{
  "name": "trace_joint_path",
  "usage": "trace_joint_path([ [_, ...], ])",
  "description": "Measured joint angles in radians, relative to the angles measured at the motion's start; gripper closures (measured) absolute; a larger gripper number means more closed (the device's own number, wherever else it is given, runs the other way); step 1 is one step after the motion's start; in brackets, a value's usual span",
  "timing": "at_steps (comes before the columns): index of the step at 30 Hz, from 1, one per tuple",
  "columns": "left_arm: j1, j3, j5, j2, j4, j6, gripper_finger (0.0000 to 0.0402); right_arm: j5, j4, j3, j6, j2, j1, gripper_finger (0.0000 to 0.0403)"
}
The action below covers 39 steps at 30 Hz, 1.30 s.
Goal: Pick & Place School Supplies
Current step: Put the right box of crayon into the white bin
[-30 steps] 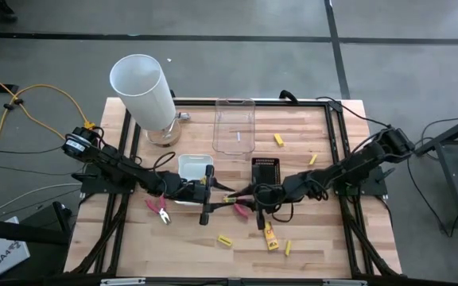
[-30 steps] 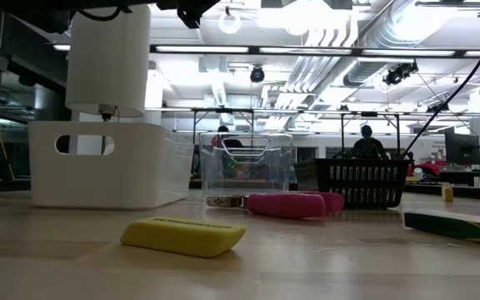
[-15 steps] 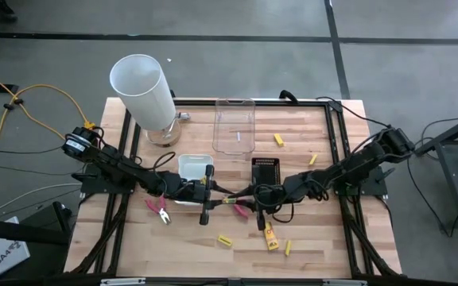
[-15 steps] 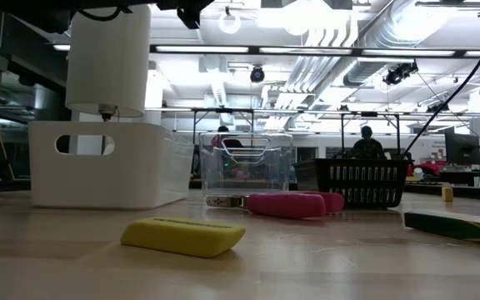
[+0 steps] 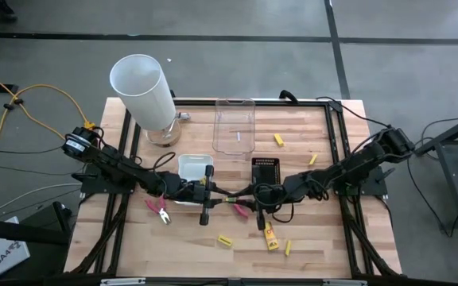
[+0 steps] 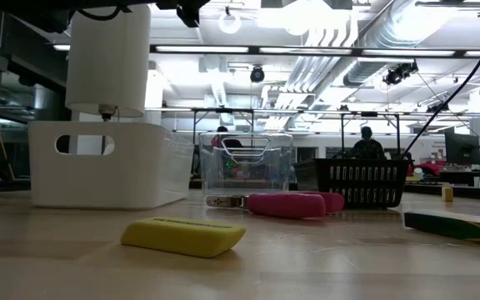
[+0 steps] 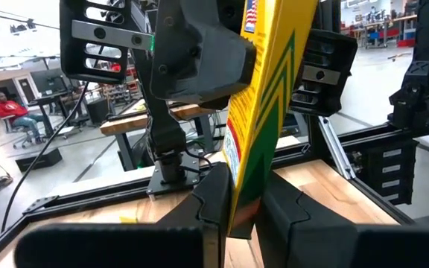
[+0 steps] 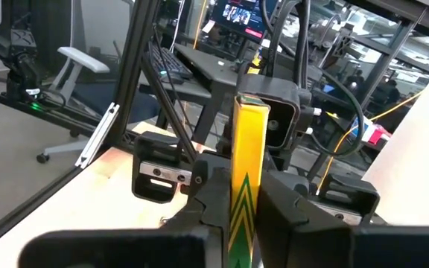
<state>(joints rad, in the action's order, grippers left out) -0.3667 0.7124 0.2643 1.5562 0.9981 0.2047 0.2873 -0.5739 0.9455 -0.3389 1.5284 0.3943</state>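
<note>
Meeting in mid-air just in front of the black basket (image 5: 266, 170), both arms are sharing one flat yellow crayon pack (image 5: 227, 197). The left gripper (image 7: 243, 212) is pinching one end of the pack, fingers (image 7: 213, 195) pressed flat against both faces, while the right gripper (image 8: 238, 195) is clamping the opposite end, its fingers (image 8: 213, 190) closed on the pack's flat faces. The pack's long axis is running straight from one gripper to the other, so neither arm is nearer; each has an end. This looks like a handover, and what follows should depend on one side letting go. Loose supplies are waiting around the basket: pink-handled pliers (image 5: 162, 211) beside the white bin (image 5: 195, 167), another pink pair (image 6: 286, 204), and a yellow stub (image 5: 225, 240).
</note>
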Motion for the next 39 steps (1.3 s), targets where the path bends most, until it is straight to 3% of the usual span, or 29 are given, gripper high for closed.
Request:
trace_joint_path([
  [12, -0.011, 0.000, -0.003, 0.000, 0.000, -0.028, 0.0364, -0.006, 0.001, 0.000, -0.013, 0.000, 0.000, 0.0288],
  [21, -0.034, 0.000, 0.101, 0.000, -0.040, -0.111, 0.0363, 0.055, 0.003, 0.000, -0.010, 0.000, 0.028, 0.0248],
  [27, -0.109, 0.000, 0.257, 0.000, -0.058, -0.108, 0.0363, 0.249, 0.021, 0.000, -0.033, 0.000, 0.071, 0.0236],
  [31, -0.166, 0.000, 0.441, -0.003, -0.076, -0.172, 0.0363, 0.339, 0.054, 0.000, -0.028, 0.000, 0.099, 0.0233],
  [36, -0.214, -0.001, 0.648, -0.062, -0.319, -0.395, 0.0363, 0.461, 0.106, 0.000, -0.021, 0.000, 0.142, 0.0233],
  [39, -0.220, -0.001, 0.677, -0.125, -0.535, -0.610, 0.0363, 0.525, 0.110, 0.000, -0.021, 0.000, 0.168, 0.0233],
])
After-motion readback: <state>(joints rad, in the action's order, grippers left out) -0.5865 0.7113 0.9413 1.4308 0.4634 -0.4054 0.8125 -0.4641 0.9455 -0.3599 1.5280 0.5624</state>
